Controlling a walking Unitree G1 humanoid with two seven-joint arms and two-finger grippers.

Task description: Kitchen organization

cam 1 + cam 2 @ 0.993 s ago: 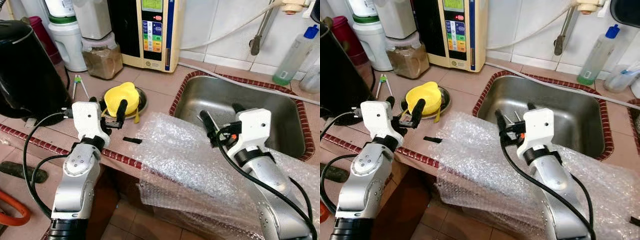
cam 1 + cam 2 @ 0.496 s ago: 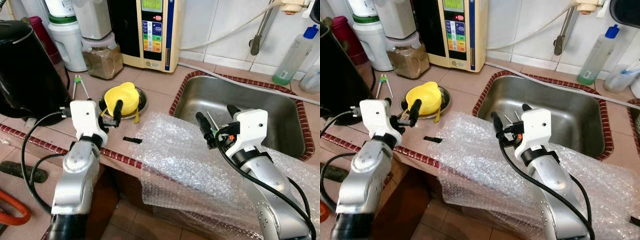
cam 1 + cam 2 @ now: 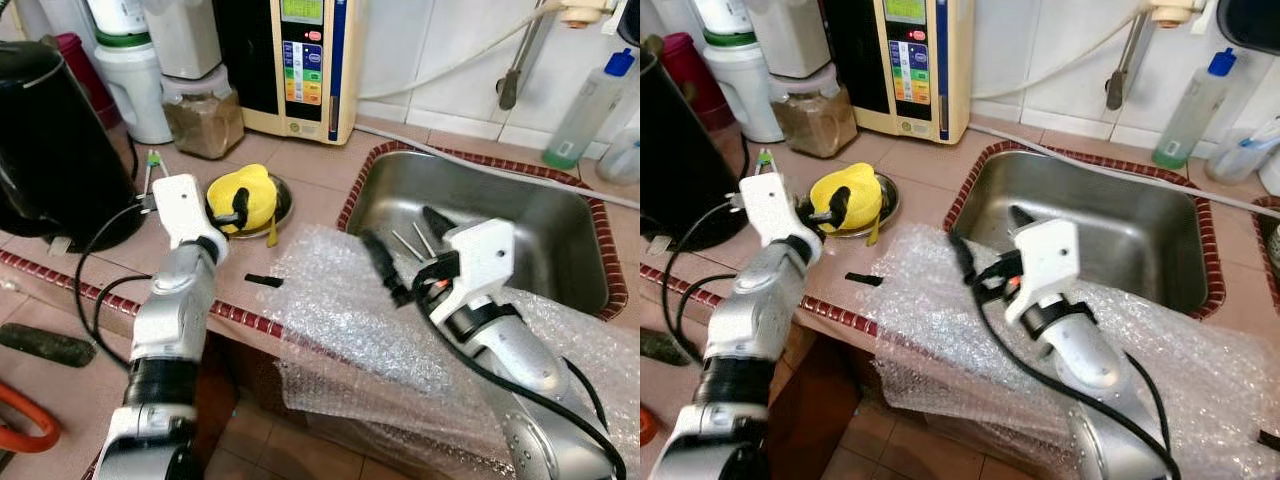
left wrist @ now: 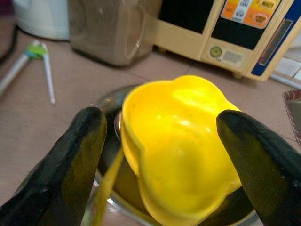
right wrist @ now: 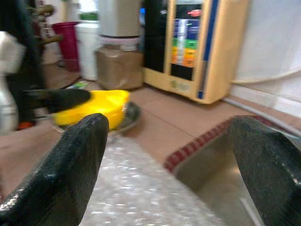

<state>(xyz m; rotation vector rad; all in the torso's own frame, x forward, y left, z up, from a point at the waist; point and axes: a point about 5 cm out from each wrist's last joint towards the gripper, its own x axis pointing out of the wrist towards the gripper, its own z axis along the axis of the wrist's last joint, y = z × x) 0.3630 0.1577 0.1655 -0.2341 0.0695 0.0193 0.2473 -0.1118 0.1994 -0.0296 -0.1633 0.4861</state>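
We see the left gripper (image 4: 160, 155) spread open, its fingers (image 4: 70, 160) on either side of the yellow cup (image 4: 181, 146), which sits in a small metal dish (image 3: 280, 207). The right gripper (image 3: 400, 255), also open, hovers over the bubble wrap (image 3: 340, 320) beside the sink (image 3: 560, 250).

- Bench (image 3: 310, 165): tan tiles, red-brown edging.
- Upper left of the frame: black kettle (image 3: 50, 140), white container (image 3: 130, 85), jar of brown powder (image 3: 205, 115), cream appliance (image 3: 300, 65).
- Centre left: green-tipped tongs (image 3: 152, 165), metal dish (image 3: 280, 205), small black piece (image 3: 264, 280).
- Lower centre: bubble wrap (image 3: 340, 320) draped over the front edge.
- Right: sunken steel sink (image 3: 520, 215).
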